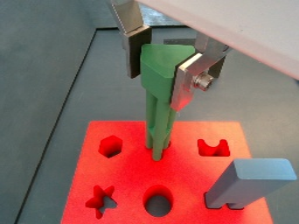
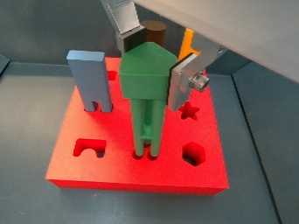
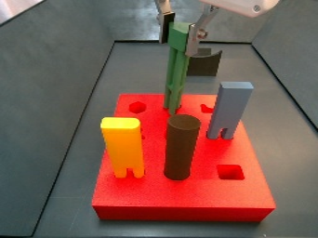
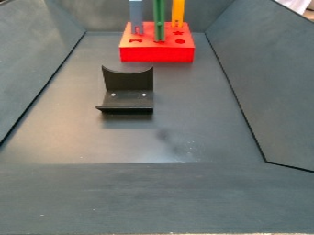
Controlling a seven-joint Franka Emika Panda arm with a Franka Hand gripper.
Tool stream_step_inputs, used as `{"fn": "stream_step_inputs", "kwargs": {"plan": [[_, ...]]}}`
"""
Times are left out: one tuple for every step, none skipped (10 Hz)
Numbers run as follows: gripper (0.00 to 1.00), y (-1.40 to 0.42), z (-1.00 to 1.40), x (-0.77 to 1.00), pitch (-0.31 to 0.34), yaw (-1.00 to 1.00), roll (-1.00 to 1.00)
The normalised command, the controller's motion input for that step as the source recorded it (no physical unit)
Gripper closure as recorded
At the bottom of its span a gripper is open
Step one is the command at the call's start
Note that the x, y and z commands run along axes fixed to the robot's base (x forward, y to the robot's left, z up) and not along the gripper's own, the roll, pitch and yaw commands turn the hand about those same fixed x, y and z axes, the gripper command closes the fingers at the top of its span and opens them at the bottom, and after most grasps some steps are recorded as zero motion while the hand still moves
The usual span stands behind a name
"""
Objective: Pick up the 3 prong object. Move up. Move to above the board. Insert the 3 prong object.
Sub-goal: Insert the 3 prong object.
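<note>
The 3 prong object (image 1: pixel 158 105) is a tall green post standing upright with its lower end in a hole near the middle of one edge of the board (image 1: pixel 193 188), the thick red slab. It also shows in a wrist view (image 2: pixel 145 83) and in both side views (image 3: pixel 176 74) (image 4: pixel 157 16). My gripper (image 1: pixel 162 80) sits over the board with its jaws closed on the post's wider top; it also shows in the wrist view (image 2: pixel 160 66) and a side view (image 3: pixel 183 35). The board also shows in other views (image 2: pixel 117 171) (image 3: pixel 187 200) (image 4: pixel 157 50).
On the board stand a blue-grey two-legged block (image 3: pixel 229 110), a yellow two-legged block (image 3: pixel 121 144) and a dark cylinder (image 3: pixel 181 147). Star, hexagon and other holes are open (image 1: pixel 103 201). The fixture (image 4: pixel 125 89) stands on the floor in front of the board. Grey walls surround the bin.
</note>
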Motion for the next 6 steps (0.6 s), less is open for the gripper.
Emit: {"fn": "stream_step_inputs", "kwargs": {"plan": [[1.00, 0.07, -0.27, 0.12, 0.061, 0.00, 0.08], [1.00, 0.06, -0.28, 0.07, 0.049, 0.00, 0.07], [1.00, 0.07, -0.32, 0.00, 0.027, 0.00, 0.07], [1.00, 0.00, -0.44, 0.00, 0.000, 0.00, 0.06], [1.00, 0.00, -0.57, 0.05, 0.000, 0.00, 0.09], [1.00, 0.00, -0.54, 0.15, 0.014, 0.00, 0.07]]}}
